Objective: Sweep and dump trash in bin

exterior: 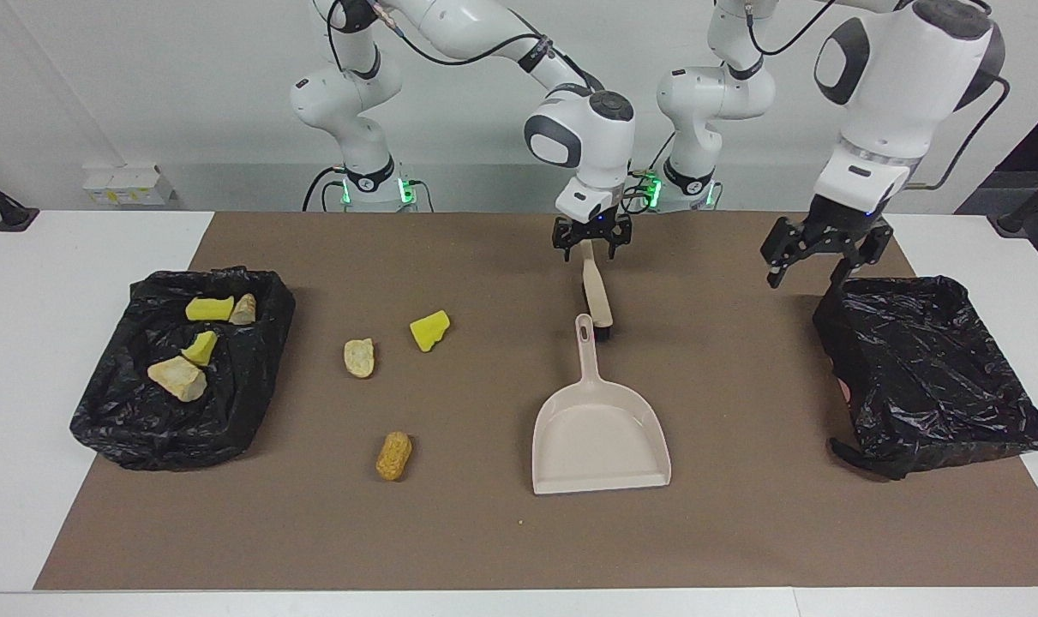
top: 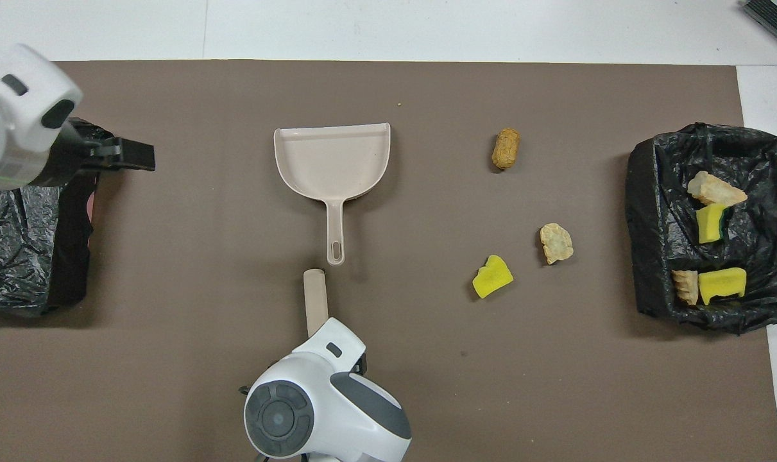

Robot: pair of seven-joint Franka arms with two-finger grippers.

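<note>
The trash (exterior: 429, 331) on the mat is judged light and soft; right gripper (exterior: 593, 244) is spread above the brush (exterior: 597, 291) handle, no grip yet; left gripper (exterior: 814, 257) hangs open, empty

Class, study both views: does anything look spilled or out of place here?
Yes: three scraps lie loose on the mat, a yellow foam chunk, a beige lump and an orange-brown nugget, while four others sit in the black-lined bin beside them.

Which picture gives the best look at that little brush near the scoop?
The facing view: the brush shows its handle and dark bristle end, below the right tool. In the overhead view the arm covers everything but the handle.
</note>
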